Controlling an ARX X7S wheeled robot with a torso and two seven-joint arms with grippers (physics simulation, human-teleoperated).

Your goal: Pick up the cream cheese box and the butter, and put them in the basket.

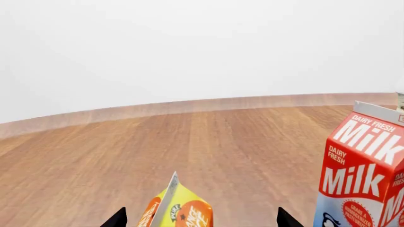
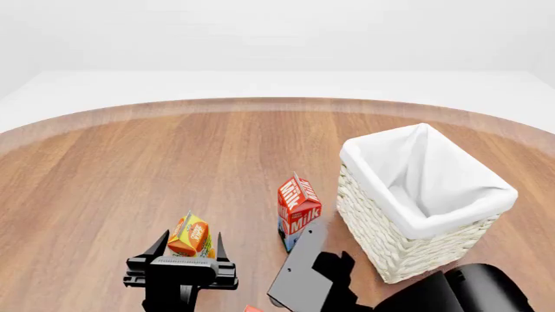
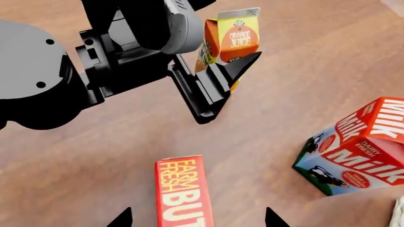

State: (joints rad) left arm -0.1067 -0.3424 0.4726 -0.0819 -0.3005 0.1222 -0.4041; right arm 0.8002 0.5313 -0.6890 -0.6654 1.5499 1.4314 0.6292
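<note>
The butter (image 3: 181,191), a red box lettered "FARM FRESH BUTTER", lies flat on the wooden floor. It sits between the spread fingertips of my right gripper (image 3: 197,222), which is open and not touching it. In the head view only a red corner of the butter (image 2: 251,309) shows at the bottom edge. The white wicker basket (image 2: 407,240) with its cloth liner stands to the right. My left gripper (image 2: 189,246) is open, with its fingers on either side of an orange juice carton (image 2: 189,235). The cream cheese box is out of view.
A red milk carton (image 2: 297,211) stands between the orange juice carton and the basket, close to the basket's wall. My right arm (image 2: 299,276) reaches in low in front of the milk. The wooden floor ends at a curved edge (image 2: 277,103) far ahead.
</note>
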